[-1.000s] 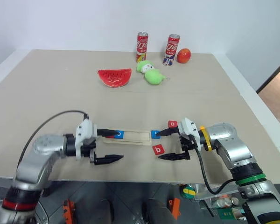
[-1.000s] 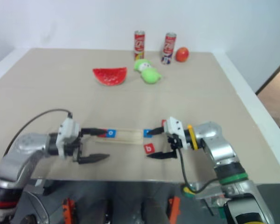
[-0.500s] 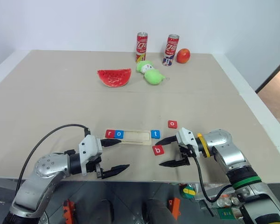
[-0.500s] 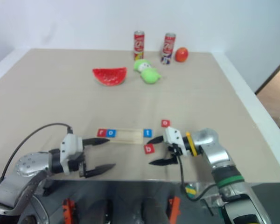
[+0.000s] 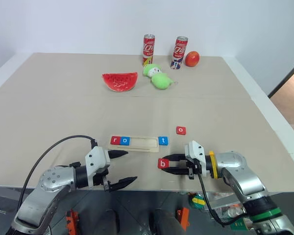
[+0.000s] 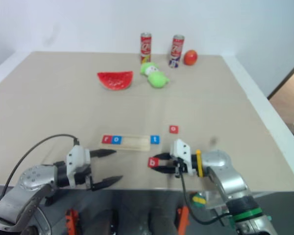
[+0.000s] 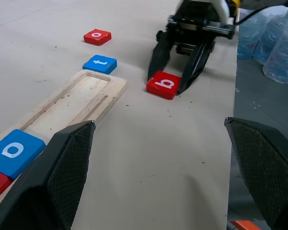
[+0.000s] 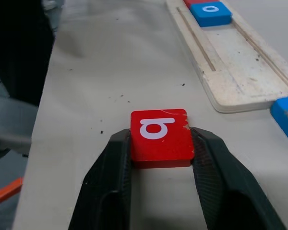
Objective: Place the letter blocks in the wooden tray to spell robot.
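Here we see the red square letter block marked b [image 8: 160, 137] lying flat on the beige surface [image 5: 63, 103], pinched between the jaws of the right gripper [image 5: 164, 164], at 5 o'clock from the long pale-wood tray [image 5: 142, 142]. The tray holds a red r block [image 5: 115, 140] and a blue o block [image 5: 125, 141] at its 9 o'clock end. A blue t block [image 5: 163, 141] sits just off its 3 o'clock end, a red o block [image 5: 181, 130] farther out. Our left gripper [image 5: 124, 168] hovers at 7 o'clock, jaws spread and empty.
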You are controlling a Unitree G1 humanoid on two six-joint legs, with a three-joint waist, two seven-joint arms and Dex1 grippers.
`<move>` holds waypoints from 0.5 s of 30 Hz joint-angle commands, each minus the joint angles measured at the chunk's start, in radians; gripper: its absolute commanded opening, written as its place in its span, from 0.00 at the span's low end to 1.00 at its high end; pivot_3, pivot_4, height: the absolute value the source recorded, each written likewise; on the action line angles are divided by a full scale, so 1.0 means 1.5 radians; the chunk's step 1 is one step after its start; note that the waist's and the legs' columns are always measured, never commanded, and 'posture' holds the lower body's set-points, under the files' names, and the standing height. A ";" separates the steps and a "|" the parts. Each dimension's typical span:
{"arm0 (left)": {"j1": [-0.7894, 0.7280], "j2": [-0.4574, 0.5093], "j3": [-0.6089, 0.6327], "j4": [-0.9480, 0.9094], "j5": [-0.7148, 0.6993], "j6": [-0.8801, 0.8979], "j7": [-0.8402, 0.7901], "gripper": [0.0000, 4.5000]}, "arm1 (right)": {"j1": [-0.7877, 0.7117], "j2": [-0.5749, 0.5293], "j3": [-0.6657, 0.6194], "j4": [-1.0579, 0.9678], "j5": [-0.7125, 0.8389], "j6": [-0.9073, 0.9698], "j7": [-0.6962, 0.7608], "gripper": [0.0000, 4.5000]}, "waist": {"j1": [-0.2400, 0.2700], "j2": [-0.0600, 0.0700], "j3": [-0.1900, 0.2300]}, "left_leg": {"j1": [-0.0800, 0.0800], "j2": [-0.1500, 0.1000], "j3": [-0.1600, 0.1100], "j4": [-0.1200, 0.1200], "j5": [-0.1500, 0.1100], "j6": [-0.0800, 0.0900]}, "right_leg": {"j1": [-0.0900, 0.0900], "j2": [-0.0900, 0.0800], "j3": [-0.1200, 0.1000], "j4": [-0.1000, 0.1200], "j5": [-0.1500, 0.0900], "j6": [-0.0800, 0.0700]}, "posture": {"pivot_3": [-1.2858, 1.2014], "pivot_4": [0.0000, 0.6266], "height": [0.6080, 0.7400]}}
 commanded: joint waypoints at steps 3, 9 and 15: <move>0.003 0.004 -0.001 -0.002 0.006 -0.023 0.007 1.00 | 0.021 -0.007 -0.018 -0.056 0.006 0.046 -0.049 0.27 | 0.000 0.000 0.000 | 0.000 0.000 0.000 0.000 0.000 0.000 | 0.000 0.000 0.000 0.000 0.000 0.000 | 0.52 0.24 1.00; 0.012 -0.013 0.025 0.024 0.033 -0.055 0.052 1.00 | -0.097 -0.053 -0.053 -0.063 0.078 0.096 0.025 0.27 | -0.001 0.000 0.001 | 0.000 0.000 0.001 0.000 0.000 0.000 | 0.000 0.000 0.001 0.000 0.000 0.000 | 0.52 0.24 1.00; -0.007 -0.057 0.067 0.052 0.026 -0.018 0.151 1.00 | -0.339 0.064 0.057 0.166 -0.019 0.024 0.037 0.27 | -0.009 -0.002 0.001 | 0.002 0.002 0.001 0.000 0.000 0.000 | -0.001 0.002 0.001 0.000 0.004 -0.002 | 0.52 0.24 1.00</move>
